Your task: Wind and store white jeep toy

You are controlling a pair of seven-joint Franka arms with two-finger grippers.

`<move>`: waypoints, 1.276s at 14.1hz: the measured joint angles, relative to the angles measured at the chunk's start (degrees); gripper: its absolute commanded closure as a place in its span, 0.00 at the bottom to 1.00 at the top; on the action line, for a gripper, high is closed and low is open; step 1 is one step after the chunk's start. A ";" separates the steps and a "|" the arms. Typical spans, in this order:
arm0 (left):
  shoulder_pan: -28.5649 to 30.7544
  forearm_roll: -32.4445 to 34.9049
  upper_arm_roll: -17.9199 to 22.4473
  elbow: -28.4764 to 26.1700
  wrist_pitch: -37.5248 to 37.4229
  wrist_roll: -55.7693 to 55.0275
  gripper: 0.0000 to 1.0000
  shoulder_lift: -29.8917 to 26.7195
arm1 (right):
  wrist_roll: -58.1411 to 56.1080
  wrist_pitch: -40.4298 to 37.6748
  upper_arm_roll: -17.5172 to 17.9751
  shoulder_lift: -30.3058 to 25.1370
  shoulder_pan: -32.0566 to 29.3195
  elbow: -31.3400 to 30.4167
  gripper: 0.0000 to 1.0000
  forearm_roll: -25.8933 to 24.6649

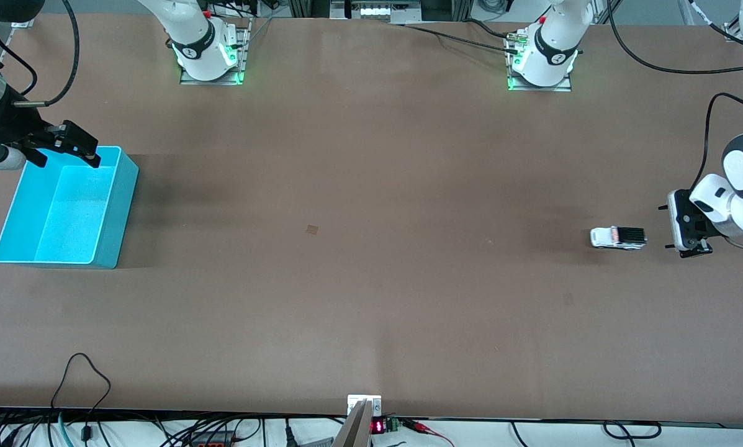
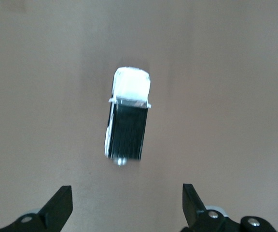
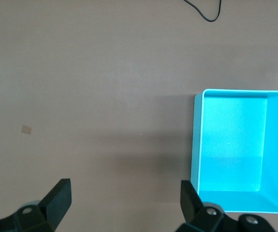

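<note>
left gripper (image 1: 689,231) spread, empty | I see the small white plastic jeep toy with black roof panel (image 1: 618,238) just beside it on the brown desk (image 1: 371,248), long axis pointing at my gripper | right gripper (image 1: 67,150) spread over the cyan plastic bin (image 1: 112,211), well apart from the jeep, waiting

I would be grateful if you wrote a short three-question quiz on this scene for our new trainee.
1. True or false: the white jeep toy already lies inside the cyan bin.
2. Which hand is beside the jeep? A) the left hand B) the right hand
3. Fill in: the right hand hangs over the rim of the ____.

Key
1. False. The jeep stands on the table toward the left arm's end, and the bin shows nothing inside.
2. A. The left hand, fingers open, is close beside the jeep and not touching it.
3. Cyan bin. That hand is open too and holds nothing.
</note>
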 measured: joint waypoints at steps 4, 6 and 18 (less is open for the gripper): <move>-2.97 0.00 -0.26 8.13 -13.21 -13.09 0.00 -0.25 | 0.00 -0.04 0.00 0.00 0.00 0.00 0.00 0.00; -4.74 0.00 -0.34 11.72 -19.59 -20.66 0.00 -0.30 | 0.00 -0.06 0.00 0.00 0.00 0.00 0.00 0.00; -15.91 0.80 -1.61 22.68 -36.25 -68.07 0.00 -3.37 | 0.00 -0.17 0.00 0.00 -0.01 0.00 0.00 0.00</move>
